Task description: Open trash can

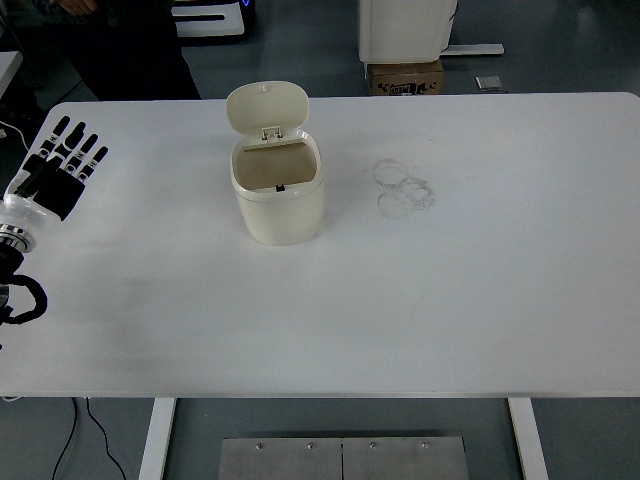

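A small cream trash can [279, 200] stands on the white table [400, 300], left of centre. Its lid [266, 107] is flipped up and back, and the inside shows brown. My left hand [62, 160] lies at the table's left edge, fingers stretched out flat and holding nothing, well to the left of the can. My right hand is out of view.
Faint grey ring smudges [403, 188] mark the table right of the can. A person in dark clothes [130, 45] stands beyond the far left edge. A cardboard box [405, 77] and a white unit [405, 28] sit on the floor behind.
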Motion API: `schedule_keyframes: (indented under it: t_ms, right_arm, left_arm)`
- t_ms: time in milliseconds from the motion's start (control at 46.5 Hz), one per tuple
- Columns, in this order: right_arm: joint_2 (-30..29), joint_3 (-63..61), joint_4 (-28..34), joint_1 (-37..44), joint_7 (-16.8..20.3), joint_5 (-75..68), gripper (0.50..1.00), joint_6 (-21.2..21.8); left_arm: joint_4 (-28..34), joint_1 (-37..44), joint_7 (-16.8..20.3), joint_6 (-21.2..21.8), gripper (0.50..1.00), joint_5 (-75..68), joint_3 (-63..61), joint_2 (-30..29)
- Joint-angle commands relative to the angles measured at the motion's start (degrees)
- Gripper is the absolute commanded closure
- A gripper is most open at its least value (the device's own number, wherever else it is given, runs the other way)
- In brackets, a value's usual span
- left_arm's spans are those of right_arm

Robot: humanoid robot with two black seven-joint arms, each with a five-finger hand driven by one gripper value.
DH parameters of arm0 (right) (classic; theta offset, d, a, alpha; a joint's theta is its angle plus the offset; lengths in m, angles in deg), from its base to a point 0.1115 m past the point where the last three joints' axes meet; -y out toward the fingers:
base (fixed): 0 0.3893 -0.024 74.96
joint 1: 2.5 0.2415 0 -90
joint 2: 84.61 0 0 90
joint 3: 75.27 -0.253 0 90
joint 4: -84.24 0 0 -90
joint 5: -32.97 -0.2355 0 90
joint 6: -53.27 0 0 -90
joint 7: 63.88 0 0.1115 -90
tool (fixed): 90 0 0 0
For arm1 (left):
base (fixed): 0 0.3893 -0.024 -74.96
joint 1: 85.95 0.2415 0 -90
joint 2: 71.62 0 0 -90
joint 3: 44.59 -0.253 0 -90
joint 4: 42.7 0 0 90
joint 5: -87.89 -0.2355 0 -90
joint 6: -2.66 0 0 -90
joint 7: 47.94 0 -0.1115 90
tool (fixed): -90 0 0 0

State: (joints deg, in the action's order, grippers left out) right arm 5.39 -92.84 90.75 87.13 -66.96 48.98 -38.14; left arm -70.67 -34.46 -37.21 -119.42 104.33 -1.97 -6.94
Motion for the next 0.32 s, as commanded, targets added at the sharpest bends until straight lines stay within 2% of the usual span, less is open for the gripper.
schedule_keyframes:
  t_ms: [0, 301]
  right_arm:
    - [0.0, 0.0, 0.0, 0.02, 0.01, 0.08, 0.509, 0.0]
    - [0.0, 0.0, 0.09, 0.02, -0.08, 0.16, 0.509, 0.0]
  left_arm:
    - [0.02, 0.01, -0.01, 0.01, 0.5, 0.0, 0.0, 0.01]
    - [0.02, 0.01, -0.01, 0.01, 0.5, 0.0, 0.09, 0.1]
